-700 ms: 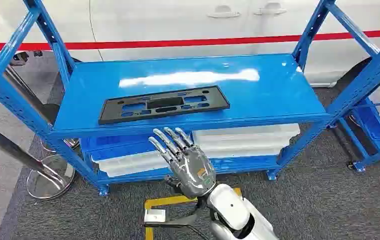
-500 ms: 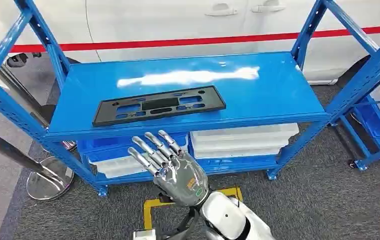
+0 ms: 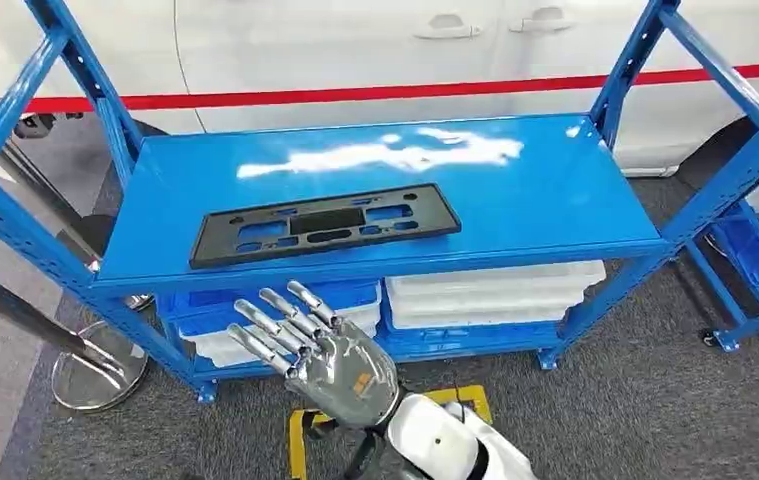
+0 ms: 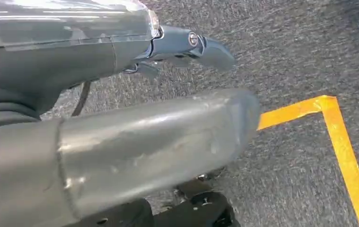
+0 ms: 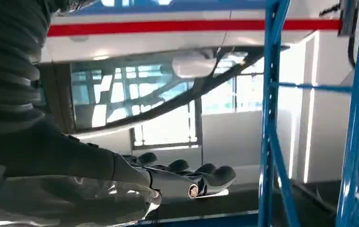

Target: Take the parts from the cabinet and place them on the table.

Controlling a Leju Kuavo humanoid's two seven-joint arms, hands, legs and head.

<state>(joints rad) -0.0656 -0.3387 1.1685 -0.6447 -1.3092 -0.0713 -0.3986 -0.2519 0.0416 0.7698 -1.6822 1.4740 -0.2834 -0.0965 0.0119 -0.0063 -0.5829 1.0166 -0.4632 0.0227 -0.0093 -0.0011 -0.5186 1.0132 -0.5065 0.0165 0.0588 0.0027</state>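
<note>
A flat black plastic part (image 3: 325, 225) with several cut-outs lies on the top shelf of the blue cabinet (image 3: 555, 190), near the shelf's front left. My right hand (image 3: 320, 355) hovers in front of and below the shelf's front edge, fingers spread and holding nothing, apart from the part. In the right wrist view its fingers (image 5: 187, 177) stretch out level, with a blue cabinet post (image 5: 272, 118) beside them. My left hand (image 4: 158, 137) hangs over the grey carpet with its thumb and fingers extended, nothing in it.
White trays (image 3: 495, 290) and blue bins (image 3: 205, 305) fill the lower shelf. A white car with a red stripe (image 3: 405, 90) stands behind the cabinet. A stanchion base (image 3: 95, 375) sits on the floor at left, another blue rack (image 3: 755, 240) at right, and yellow floor tape (image 4: 343, 146) below.
My right hand has drifted left and lower in the picture, away from the shelf edge, still spread. The whole view shifted slightly; the black part has not moved on the shelf.
</note>
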